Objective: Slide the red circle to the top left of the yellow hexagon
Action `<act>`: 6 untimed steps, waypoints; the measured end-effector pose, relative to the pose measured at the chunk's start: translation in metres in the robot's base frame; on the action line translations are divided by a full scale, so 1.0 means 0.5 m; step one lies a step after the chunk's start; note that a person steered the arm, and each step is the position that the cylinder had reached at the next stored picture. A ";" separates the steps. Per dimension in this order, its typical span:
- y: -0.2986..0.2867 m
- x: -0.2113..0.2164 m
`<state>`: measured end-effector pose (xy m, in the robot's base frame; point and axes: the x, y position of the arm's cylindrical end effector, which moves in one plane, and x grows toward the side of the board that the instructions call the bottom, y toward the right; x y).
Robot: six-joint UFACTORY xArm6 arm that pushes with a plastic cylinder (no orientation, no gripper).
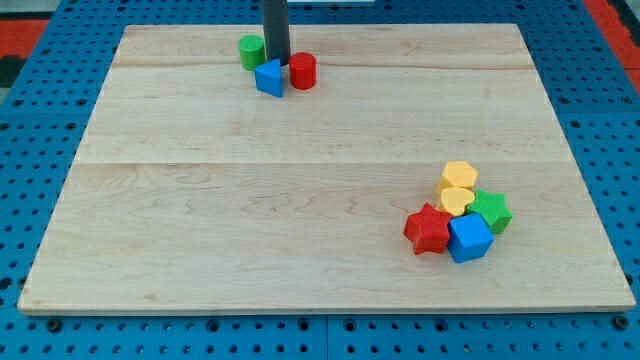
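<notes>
while my tip (277, 62) is sitting between green cylinder (251, 50), blue block (269, 78) and red circle (303, 71), no hand showing; risking dragging neighbours toward yellow hexagon (460, 176).

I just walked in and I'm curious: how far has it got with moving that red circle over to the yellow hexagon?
Nothing looks done yet: the red circle sits near the view's top, far from the yellow hexagon at lower right. In hand: my tip stands just left of the circle, between it and the green circle, above the blue block. Left: the whole slide across the board.
</notes>
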<state>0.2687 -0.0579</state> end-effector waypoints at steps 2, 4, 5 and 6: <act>0.118 0.018; 0.262 0.144; 0.290 0.140; 0.313 0.186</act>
<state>0.3618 0.0988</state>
